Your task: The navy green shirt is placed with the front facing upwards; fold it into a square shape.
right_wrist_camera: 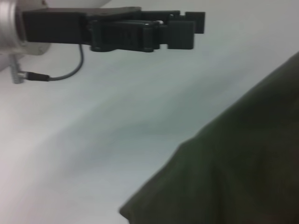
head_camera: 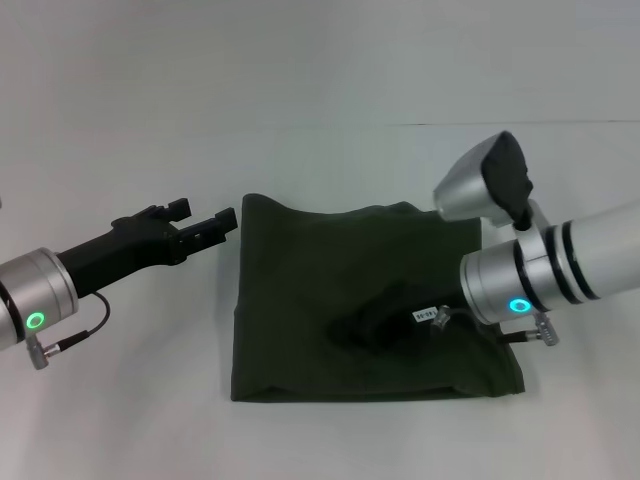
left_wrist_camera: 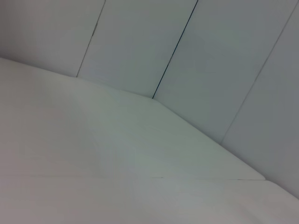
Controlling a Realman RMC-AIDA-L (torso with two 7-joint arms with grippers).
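The navy green shirt (head_camera: 360,305) lies folded into a rough square at the middle of the white tabletop (head_camera: 120,420), plain side up. The left gripper (head_camera: 205,222) hovers just off its far left corner, fingers wide apart, holding nothing. The right gripper's state cannot be told; that arm reaches over the shirt's right edge.

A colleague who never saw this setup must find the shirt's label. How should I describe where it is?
On the white table lies the folded navy green shirt. Near its right edge, beside the right arm's wrist, sits a small white tag, but it is on the right gripper; no label shows on the cloth.
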